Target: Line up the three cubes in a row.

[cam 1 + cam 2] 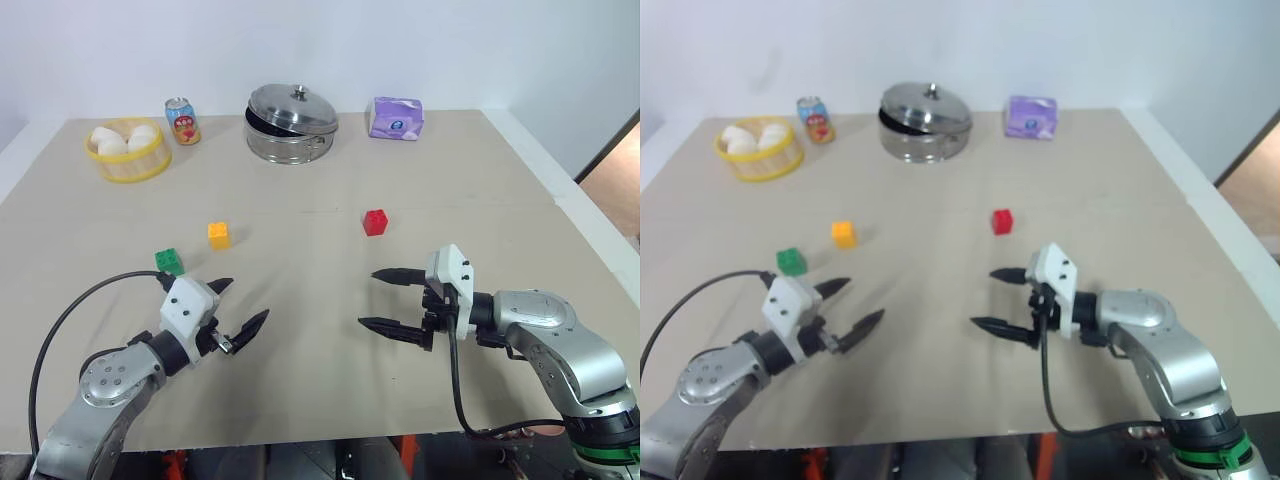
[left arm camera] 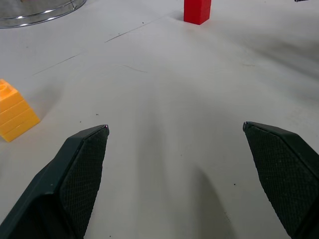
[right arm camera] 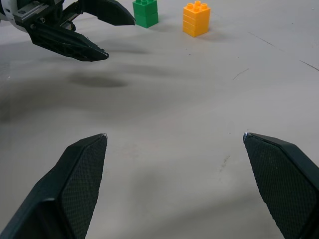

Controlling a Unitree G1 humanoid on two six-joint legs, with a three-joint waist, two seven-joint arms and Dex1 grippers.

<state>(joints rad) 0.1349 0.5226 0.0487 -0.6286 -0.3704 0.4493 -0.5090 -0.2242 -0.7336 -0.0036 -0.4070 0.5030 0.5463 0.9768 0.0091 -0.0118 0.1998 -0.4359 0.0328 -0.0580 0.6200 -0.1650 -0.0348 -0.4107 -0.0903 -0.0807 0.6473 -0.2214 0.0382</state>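
Nothing lined up yet: green cube (image 1: 169, 260) and yellow cube (image 1: 219, 235) sit left, red cube (image 1: 375, 222) well apart right; left gripper (image 1: 240, 312) and right gripper (image 1: 383, 298) both spread wide, empty.

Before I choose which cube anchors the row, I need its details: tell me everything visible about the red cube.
The small red studded plastic toy-brick cube looks glossy and solid-coloured, with studs on top. It stands upright on the beige tabletop, alone, right of the yellow-orange cube and green cube, and beyond the right gripper. Nothing touches it but the table. Its far side is hidden.
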